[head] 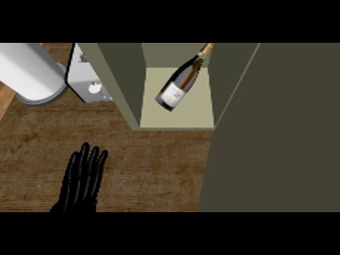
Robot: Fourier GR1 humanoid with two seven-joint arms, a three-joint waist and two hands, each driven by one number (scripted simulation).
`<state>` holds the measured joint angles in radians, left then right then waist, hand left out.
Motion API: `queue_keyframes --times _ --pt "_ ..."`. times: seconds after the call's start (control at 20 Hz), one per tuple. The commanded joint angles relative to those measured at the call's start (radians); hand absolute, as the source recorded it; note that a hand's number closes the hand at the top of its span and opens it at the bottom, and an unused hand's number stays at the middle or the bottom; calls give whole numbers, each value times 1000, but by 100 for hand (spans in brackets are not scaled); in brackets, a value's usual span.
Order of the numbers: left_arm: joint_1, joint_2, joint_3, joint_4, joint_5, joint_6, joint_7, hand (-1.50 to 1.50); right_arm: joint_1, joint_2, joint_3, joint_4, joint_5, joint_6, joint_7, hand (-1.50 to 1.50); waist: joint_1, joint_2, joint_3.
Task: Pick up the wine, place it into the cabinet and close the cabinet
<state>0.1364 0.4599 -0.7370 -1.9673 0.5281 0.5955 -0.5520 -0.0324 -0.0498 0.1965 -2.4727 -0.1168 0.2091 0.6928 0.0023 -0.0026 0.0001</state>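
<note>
A wine bottle (181, 79) lies tilted inside the open cabinet (128, 89), its white-labelled base toward the front edge of the pale shelf and its gold-foiled neck pointing up and to the right, toward the back. The glass is dark and slim, tapering from a straight body to a narrow neck. The cabinet's walls are flat olive-grey panels with crisp edges; the pale floor of the compartment shows bare on both sides of the bottle. The cabinet door (290, 129), a broad matte panel in a darker olive tone, stands open and fills the view's right side down to the lower edge.

The robot's left hand (81, 182), black and slender, rests at the lower left above the brown, grainy wooden counter (150, 164), fingers straight and together, released and grasping nothing, well apart from the bottle. A wide stretch of bare counter lies between the hand and the cabinet front.

At upper left, a smooth light-grey cylinder (21, 69) slants across, beside a small white boxy object (87, 74) against the cabinet's outer wall.
</note>
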Motion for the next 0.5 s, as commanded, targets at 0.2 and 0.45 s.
queue_keyframes --times 0.2,0.45 --pt "144 126 132 -88 90 -124 -34 -150 101 48 118 -87 -139 -40 90 150 6 -1 -1" --pt "162 131 241 -71 132 -180 -81 -150 132 50 226 -132 -152 -41 170 150 3 -1 -1"
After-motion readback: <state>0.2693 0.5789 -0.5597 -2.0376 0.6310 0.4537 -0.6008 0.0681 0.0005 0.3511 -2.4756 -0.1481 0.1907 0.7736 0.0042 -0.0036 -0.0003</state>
